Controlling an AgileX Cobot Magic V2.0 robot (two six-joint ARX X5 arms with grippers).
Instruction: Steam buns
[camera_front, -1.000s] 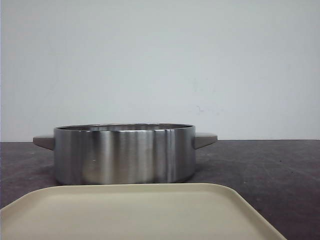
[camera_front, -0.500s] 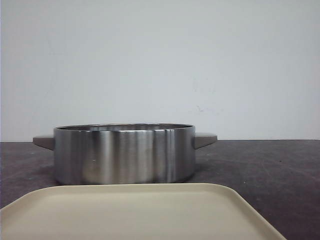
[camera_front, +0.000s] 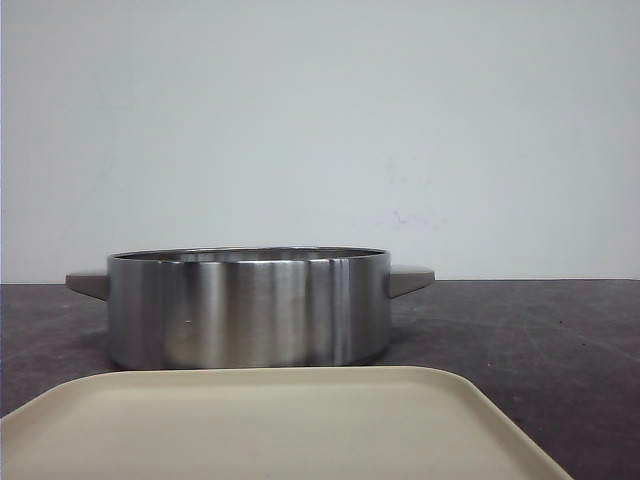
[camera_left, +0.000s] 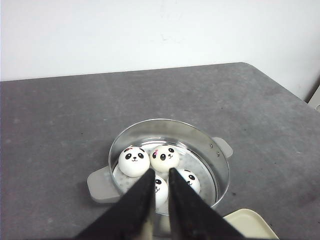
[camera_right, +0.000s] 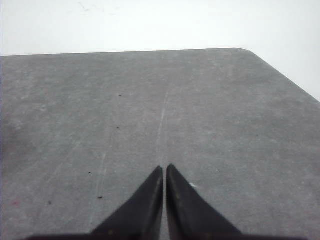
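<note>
Four white panda-faced buns lie inside the steel pot (camera_left: 223, 172) in the left wrist view: one (camera_left: 134, 161), a second beside it (camera_left: 164, 158), a third (camera_left: 160, 190) seen through the finger gap, and a fourth (camera_left: 192, 180). My left gripper (camera_left: 161, 171) hangs well above the pot, empty, its jaws a narrow gap apart. My right gripper (camera_right: 164, 167) is shut and empty over bare grey table. In the front view the pot (camera_front: 250, 305) stands mid-table; its wall hides the buns, and neither gripper shows there.
A beige tray (camera_front: 270, 425) lies in front of the pot, nearest the camera; its corner shows in the left wrist view (camera_left: 250, 223). The pot has two flat side handles (camera_front: 410, 279). The dark grey table (camera_right: 200, 110) ends at a white wall.
</note>
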